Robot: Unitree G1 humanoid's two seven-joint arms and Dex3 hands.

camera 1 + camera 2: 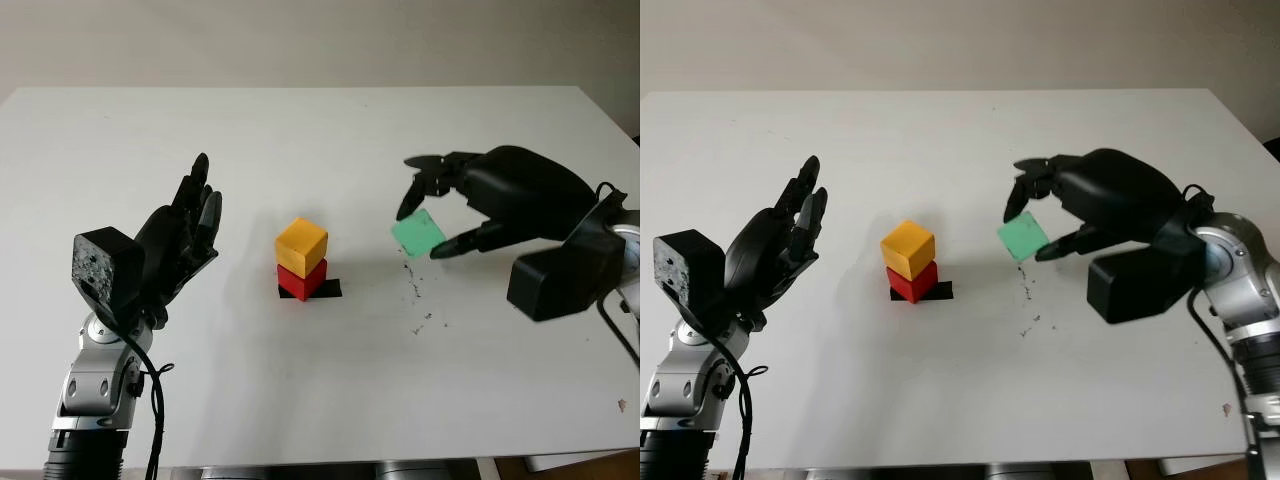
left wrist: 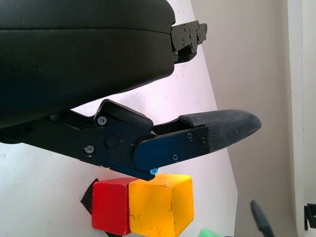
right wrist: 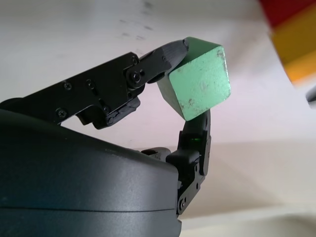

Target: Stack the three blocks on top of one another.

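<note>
Now green block [image 1: 418, 233] pinched in right robot hand [image 1: 440, 215], off table.

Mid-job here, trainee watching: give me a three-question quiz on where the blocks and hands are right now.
1. True or false: the yellow wooden block sits on the red wooden block.
2. Which hand holds the green wooden block? A) left hand B) right hand C) neither
3. Fill in: the red block stands on a patch of ____ tape on the white table.

Key: 1 true; 2 B, pinched above the table, right of the stack, while the left hand is open beside it; 3 black.
</note>
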